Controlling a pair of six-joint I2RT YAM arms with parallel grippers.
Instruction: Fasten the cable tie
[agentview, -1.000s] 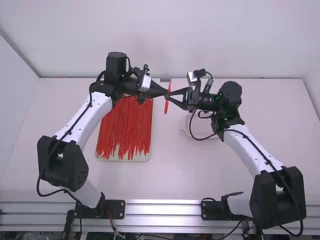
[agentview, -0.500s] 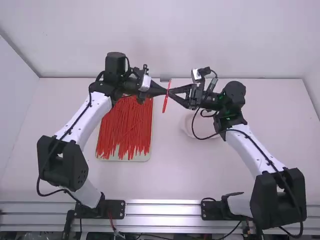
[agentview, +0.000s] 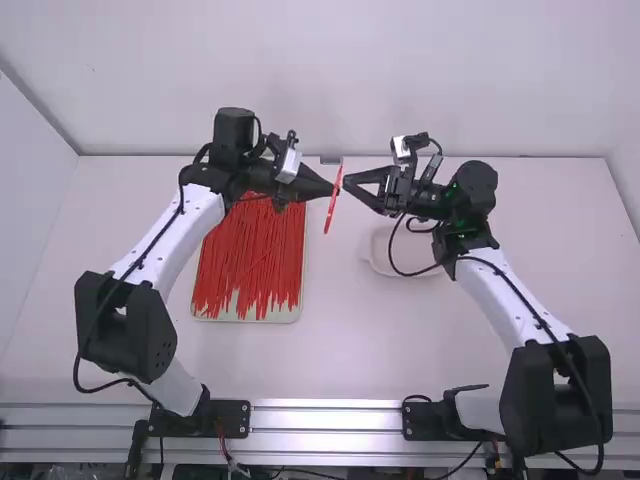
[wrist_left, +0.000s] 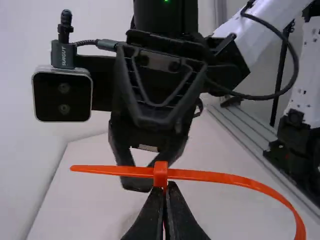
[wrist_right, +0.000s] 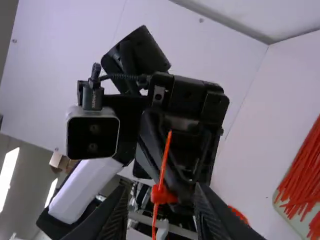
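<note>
White table (agentview: 340, 330) spreads under both arms, with a pale wall (agentview: 420, 70) behind it. Above the table's far half, near the middle, we see the left claw (agentview: 322, 184) pressed together on a red cable tie (agentview: 330, 203), pinching it right at its square head. From the left wrist we see this plainly: the two black fingers (wrist_left: 152, 212) meet just under the head, and the strap runs out to both sides, one end curving downward. The tie hangs in the air above the table, tilted a little off upright in the high view. The right claw (agentview: 352, 186) faces the left one from the other side with its fingers spread, one on either side of the tie. From the right wrist we see a gap between each finger and the strap, so it grips nothing. Under the left arm lies a pale board (agentview: 245, 318) heaped with loose red ties (agentview: 255, 250). Under the right arm we see a shallow white dish (agentview: 385, 258) on the table
</note>
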